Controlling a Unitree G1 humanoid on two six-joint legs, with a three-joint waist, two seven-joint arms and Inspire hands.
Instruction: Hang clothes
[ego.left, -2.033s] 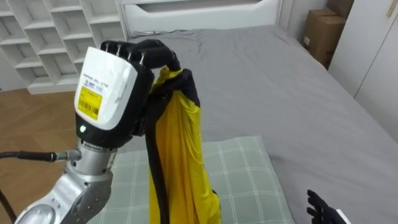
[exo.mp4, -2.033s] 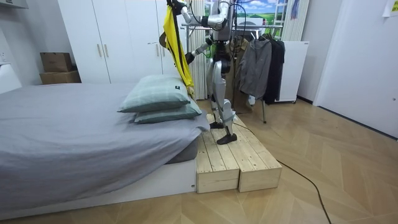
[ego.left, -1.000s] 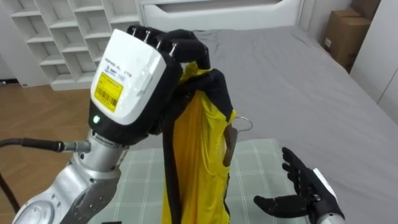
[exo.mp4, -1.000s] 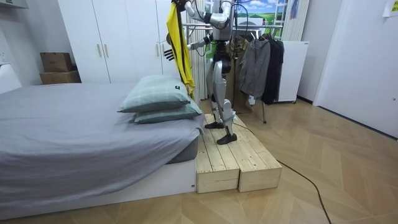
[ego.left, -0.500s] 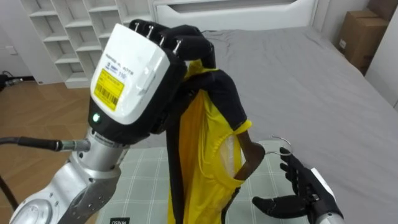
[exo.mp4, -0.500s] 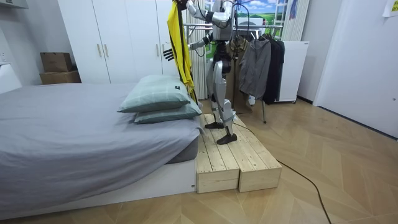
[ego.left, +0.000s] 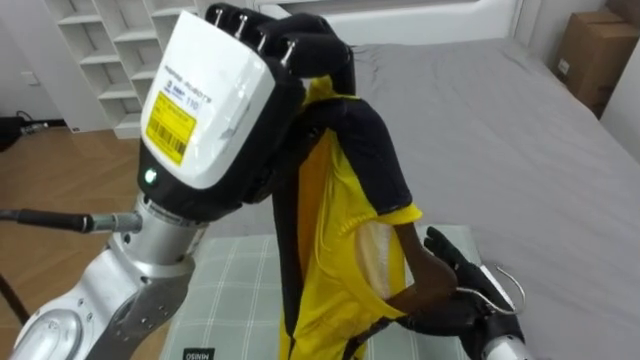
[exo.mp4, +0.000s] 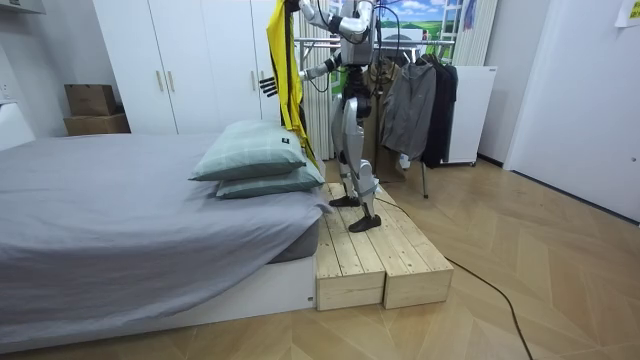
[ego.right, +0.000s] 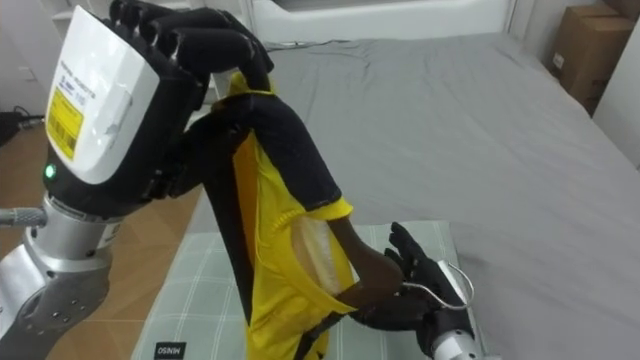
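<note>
Your right robot hand (ego.left: 462, 300) is now open by the hanger (ego.left: 418, 272), pushed deeper inside the shirt (ego.left: 340, 200) that your left robot hand (ego.left: 215, 95) clutches high. Threading looks well underway.

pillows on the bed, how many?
2, stacked at the end of the bed nearest the robot: the upper pillow lies on the lower pillow. The bed's far end is in view, with no more pillows on it.

Left hand (ego.left: 212, 100) grips the raised yellow shirt (ego.left: 335, 215); right hand (ego.left: 455, 300) is open by a hanger (ego.left: 425, 282) inside it.
</note>
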